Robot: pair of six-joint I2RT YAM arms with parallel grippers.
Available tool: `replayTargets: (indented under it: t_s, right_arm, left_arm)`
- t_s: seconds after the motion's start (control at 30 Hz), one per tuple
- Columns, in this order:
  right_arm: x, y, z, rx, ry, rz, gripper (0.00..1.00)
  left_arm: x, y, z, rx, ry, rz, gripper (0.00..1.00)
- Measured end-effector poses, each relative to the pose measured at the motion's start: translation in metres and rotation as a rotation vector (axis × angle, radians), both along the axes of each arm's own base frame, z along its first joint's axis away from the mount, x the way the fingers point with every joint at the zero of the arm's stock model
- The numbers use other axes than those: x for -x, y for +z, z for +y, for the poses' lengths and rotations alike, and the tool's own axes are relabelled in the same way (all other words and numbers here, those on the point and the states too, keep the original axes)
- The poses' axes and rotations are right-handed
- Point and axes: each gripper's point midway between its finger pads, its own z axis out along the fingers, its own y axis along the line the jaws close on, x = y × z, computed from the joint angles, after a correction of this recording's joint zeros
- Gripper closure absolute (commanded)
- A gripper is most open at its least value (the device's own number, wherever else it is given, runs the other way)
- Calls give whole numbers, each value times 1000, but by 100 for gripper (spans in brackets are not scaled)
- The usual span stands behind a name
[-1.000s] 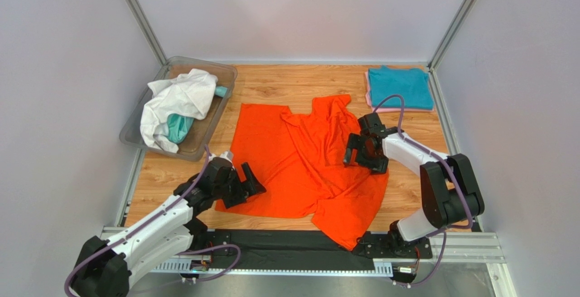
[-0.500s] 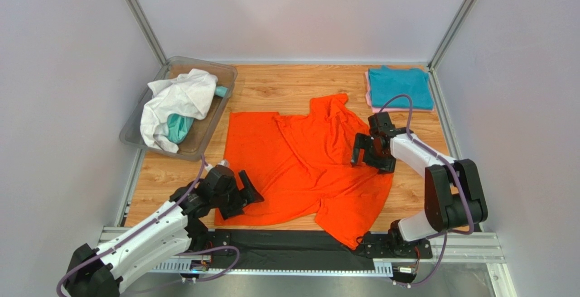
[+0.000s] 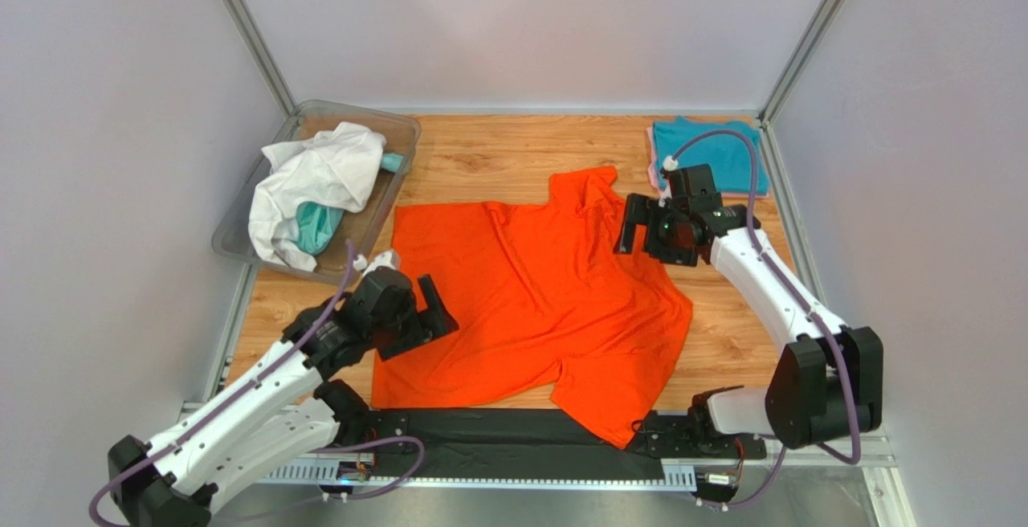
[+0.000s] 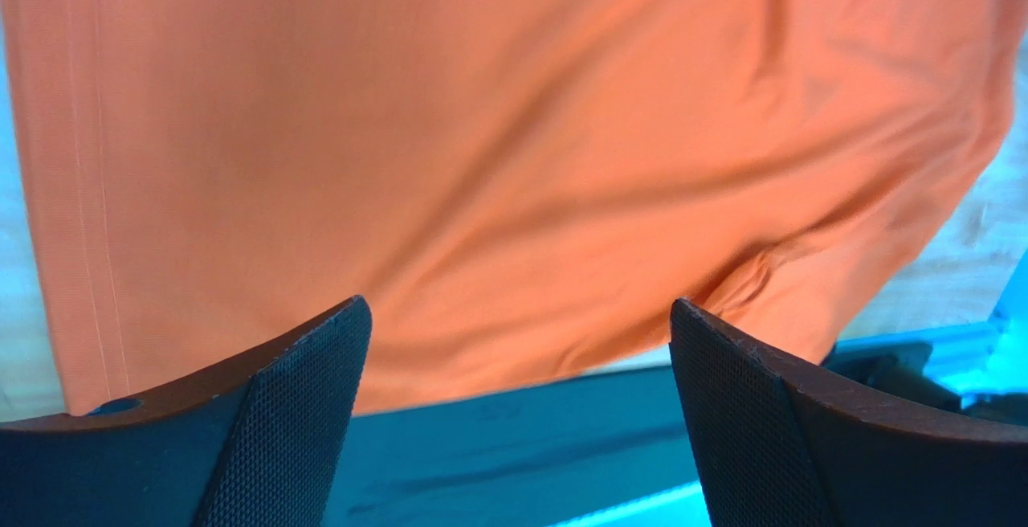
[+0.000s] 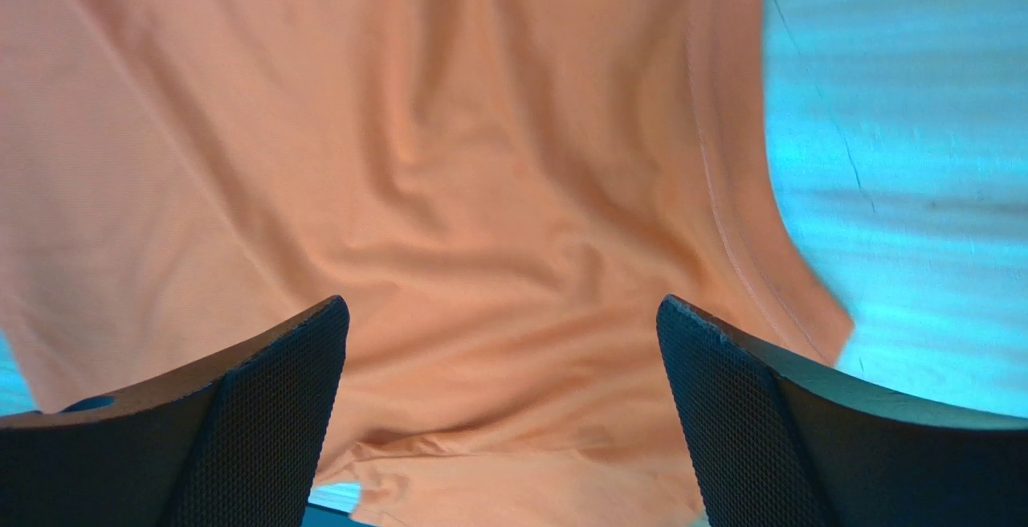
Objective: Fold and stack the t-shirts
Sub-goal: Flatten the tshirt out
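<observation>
The orange t-shirt (image 3: 543, 298) lies mostly flat mid-table (image 3: 507, 148), a bit rumpled. It looks light and floppy, so I'd pinch a hem corner or sleeve edge rather than the middle. The left gripper (image 3: 437, 310) and right gripper (image 3: 628, 228) both hover at its edges, fingers spread wide, holding nothing.

A light wood-grain counter (image 3: 519, 154) forms the floor of a small booth. Three plain pale-grey walls close it in: the back wall (image 3: 531, 21), the left wall (image 3: 109, 166) and the right wall (image 3: 917, 190). Slim metal posts (image 3: 247, 33) run up the two far corners. Along the near edge lie a black strip (image 3: 507, 428) and a ridged silver rail (image 3: 833, 437). The light is soft and even (the wrist views tint the wood bluish).
</observation>
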Motion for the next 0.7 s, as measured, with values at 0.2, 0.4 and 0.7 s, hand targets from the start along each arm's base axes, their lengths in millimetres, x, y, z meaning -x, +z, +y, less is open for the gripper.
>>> replayTargets:
  t_s: [0.2,0.4,0.7]
  right_arm:
    - [-58,6,23,-39,46,-13,0]
    - [-128,-25,47,-55,77,29,0]
    - [-188,-79,60,-37,86,71,0]
  left_arm:
    - [-69,31,-15,-92,-13,-72,0]
    - [-162,20,-16,-106,33,-63,0]
    - [-246,-36,-30,-112,-10,-1,0]
